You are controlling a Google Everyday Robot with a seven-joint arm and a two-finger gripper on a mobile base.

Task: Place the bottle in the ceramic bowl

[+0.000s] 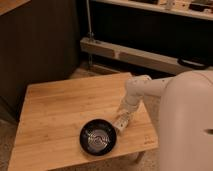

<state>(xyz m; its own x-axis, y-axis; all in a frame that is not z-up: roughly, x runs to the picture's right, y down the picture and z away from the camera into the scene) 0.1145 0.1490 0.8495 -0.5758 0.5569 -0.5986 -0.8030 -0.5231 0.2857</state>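
The bottle shows only as a small pale shape just beside the right rim of the ceramic bowl. It merges with the claw above it, so I cannot tell whether the claw has hold of it. The white arm comes in from the right, bends at the elbow and slants down toward the desk. The robot's body is cut off by the frame's right edge.
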